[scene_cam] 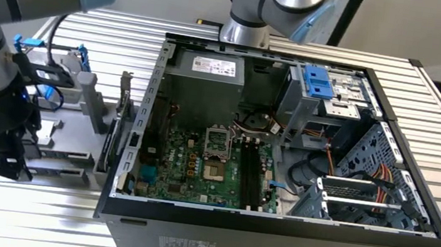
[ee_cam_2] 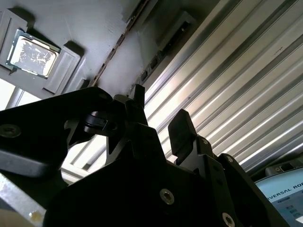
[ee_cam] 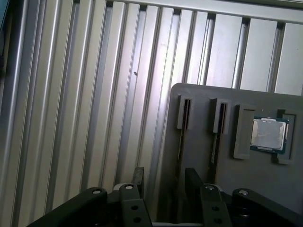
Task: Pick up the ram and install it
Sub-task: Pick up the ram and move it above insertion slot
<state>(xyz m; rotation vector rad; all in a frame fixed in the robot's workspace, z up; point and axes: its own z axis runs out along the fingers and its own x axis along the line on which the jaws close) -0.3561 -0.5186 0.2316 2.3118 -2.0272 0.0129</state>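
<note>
In the first wrist view the end effector has its fingers spread, nothing between them; just past the fingertips the ram stands on edge in a slot of the grey tray; a processor chip sits farther along the tray; the ribbed bench lies beyond; in the exterior view the open computer case is well apart.

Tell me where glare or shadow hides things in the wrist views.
Second wrist view: the end effector is a dark silhouette against glare on the ribbed table; first wrist view: a bright band washes the table, and the chip shines.
</note>
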